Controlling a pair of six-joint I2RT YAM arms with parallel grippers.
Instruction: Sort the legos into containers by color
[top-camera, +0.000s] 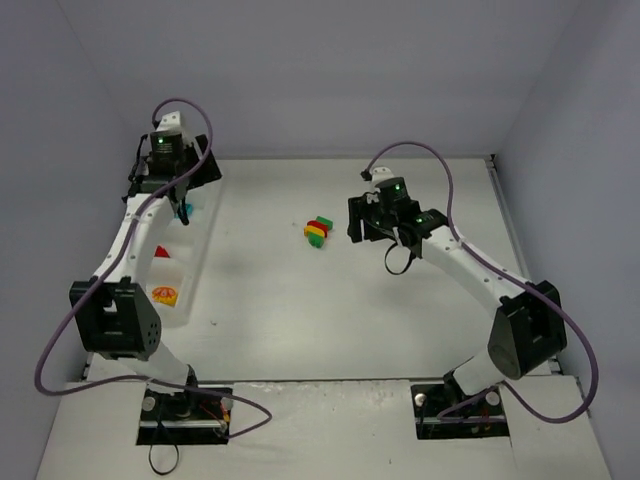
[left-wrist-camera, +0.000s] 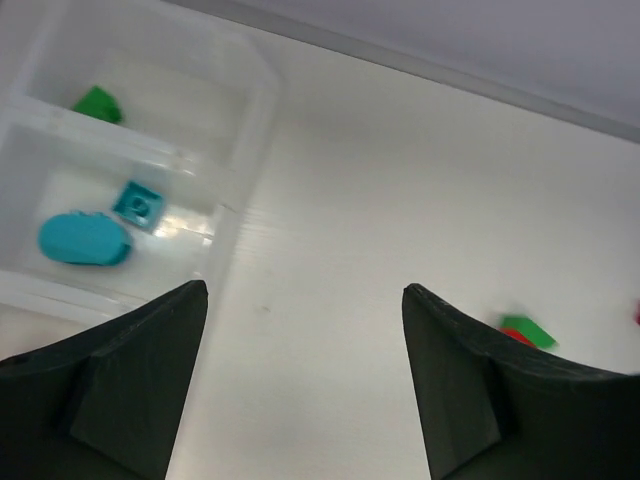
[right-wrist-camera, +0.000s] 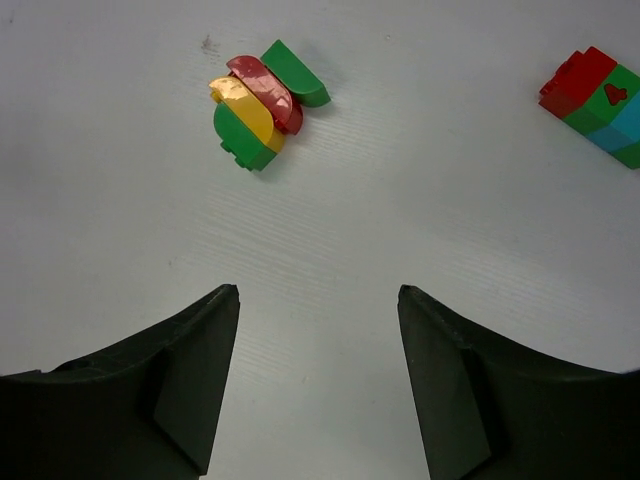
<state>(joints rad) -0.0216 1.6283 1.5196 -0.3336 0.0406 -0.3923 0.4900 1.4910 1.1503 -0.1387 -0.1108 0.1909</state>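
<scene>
A clump of green, yellow and red legos (right-wrist-camera: 262, 100) lies on the table ahead of my right gripper (right-wrist-camera: 318, 290), which is open and holds nothing. A second clump of red, green and teal legos (right-wrist-camera: 598, 100) lies off to its right. In the top view the first clump (top-camera: 318, 231) sits just left of the right gripper (top-camera: 366, 226). My left gripper (left-wrist-camera: 300, 290) is open and empty beside the containers (left-wrist-camera: 240, 180). One compartment holds a green lego (left-wrist-camera: 98, 103). The adjoining compartment holds two teal legos (left-wrist-camera: 84, 240).
The long tray (top-camera: 196, 245) runs along the table's left side, with a red lego (top-camera: 161, 252) and an orange one (top-camera: 165, 294) in its nearer compartments. Grey walls close in the table at the back and both sides.
</scene>
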